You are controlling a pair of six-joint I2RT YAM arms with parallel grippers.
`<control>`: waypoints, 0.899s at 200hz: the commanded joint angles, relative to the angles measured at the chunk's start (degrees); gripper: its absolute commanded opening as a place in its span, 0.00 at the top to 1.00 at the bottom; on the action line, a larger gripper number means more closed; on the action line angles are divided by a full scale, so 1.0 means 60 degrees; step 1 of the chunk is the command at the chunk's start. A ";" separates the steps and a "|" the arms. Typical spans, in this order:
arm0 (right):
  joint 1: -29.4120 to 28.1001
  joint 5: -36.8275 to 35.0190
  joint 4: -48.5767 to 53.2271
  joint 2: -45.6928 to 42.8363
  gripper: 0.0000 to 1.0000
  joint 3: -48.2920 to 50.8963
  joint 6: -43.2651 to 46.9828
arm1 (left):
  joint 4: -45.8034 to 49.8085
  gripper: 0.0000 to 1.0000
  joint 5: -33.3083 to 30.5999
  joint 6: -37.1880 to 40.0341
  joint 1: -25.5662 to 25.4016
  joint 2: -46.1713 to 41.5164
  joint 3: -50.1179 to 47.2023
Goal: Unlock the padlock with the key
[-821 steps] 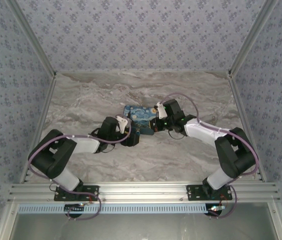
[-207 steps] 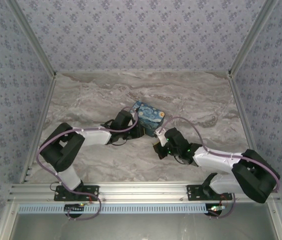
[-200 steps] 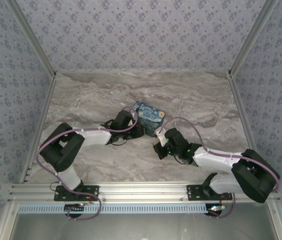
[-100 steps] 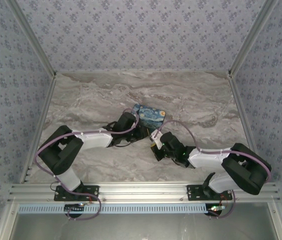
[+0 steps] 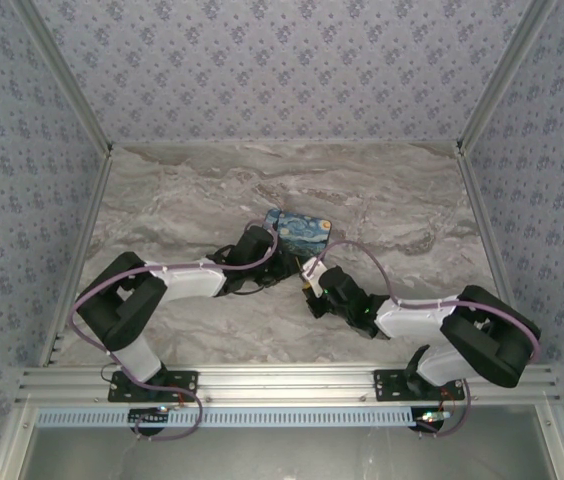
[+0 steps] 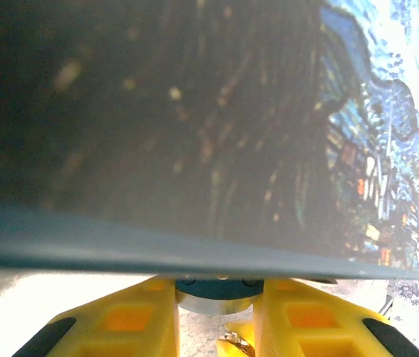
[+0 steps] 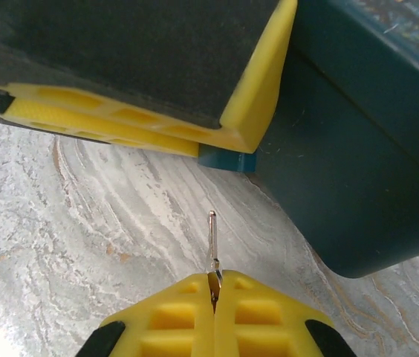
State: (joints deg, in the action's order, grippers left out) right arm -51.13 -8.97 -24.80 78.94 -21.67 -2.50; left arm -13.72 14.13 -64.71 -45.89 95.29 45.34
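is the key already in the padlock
No, the key pinched in the right gripper ends short of the padlock, with bare table showing between them.

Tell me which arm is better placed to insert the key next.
Right. The right tool is shut on the thin metal key, tip aimed at the small teal-blue padlock close ahead. The left tool holds that padlock beside the blue painted box, apparently steadying it.

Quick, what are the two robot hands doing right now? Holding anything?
Left gripper: closed on the padlock.
Right gripper: closed, pinching the key.
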 commanded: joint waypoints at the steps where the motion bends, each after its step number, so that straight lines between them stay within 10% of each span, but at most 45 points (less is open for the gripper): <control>1: 0.0095 -0.0198 -0.0463 0.0157 1.00 0.0094 0.0068 | -0.0458 0.74 0.0032 -0.0231 -0.0104 -0.0308 0.0174; 180: 0.0310 0.0175 -0.1206 0.0750 1.00 -0.0195 0.0027 | -0.0521 0.73 0.0077 -0.0326 -0.0174 -0.0134 0.0246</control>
State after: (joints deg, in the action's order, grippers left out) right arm -49.63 -8.16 -30.39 82.83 -21.67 -2.50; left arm -13.93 14.13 -65.71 -46.52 95.29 45.34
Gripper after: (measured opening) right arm 0.061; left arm 0.267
